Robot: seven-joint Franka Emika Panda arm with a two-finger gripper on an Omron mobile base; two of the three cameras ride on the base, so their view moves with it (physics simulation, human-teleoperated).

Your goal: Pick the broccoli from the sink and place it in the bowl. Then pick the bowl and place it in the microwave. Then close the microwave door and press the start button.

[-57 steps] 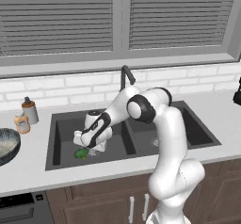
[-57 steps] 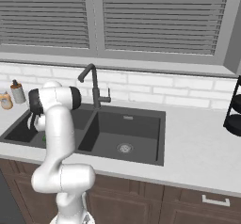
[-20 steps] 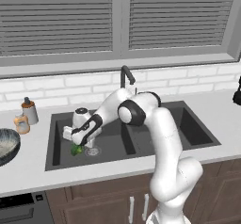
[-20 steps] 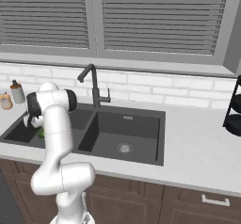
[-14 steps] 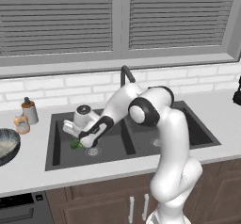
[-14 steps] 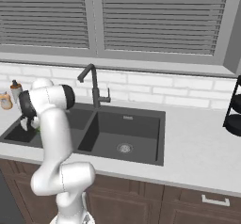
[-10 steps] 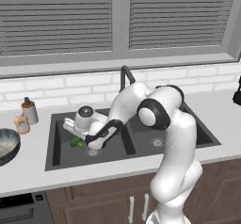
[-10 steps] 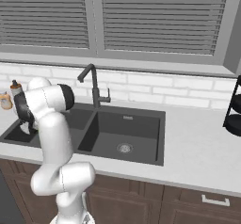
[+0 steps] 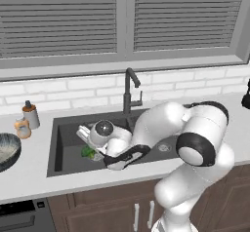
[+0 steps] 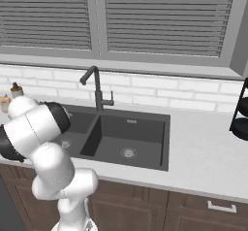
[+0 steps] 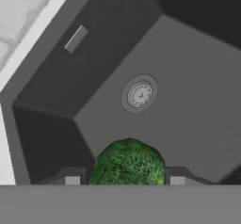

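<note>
The broccoli [image 11: 128, 162] is a small, bright green, lumpy floret with a rounded top and a rough, mottled surface. In the hand view it sits between the two dark finger tips of the gripper [image 11: 124, 180], over the floor of the left basin of the sink [image 9: 62, 128], near the round metal drain [image 11: 139, 95]. The tips stand close against its two sides, so the gripper looks clenched on the floret, though the contact itself sits at the very edge of the hand view. In the left base view a bit of green shows just beside the hand, low in that same basin.

There is one floret. The sink has two basins, each with one round drain, and one dark gooseneck faucet [image 9: 130, 92] stands behind the divider. One dark striped bowl [image 9: 7, 150] with a pale hollow rests on the counter [image 9: 29, 177] left of the sink, well apart from the floret. Two small bottles [image 9: 30, 115] stand near the wall between the bowl and the sink. One black wire rack [image 10: 240, 111] stands at the far right of the counter.
</note>
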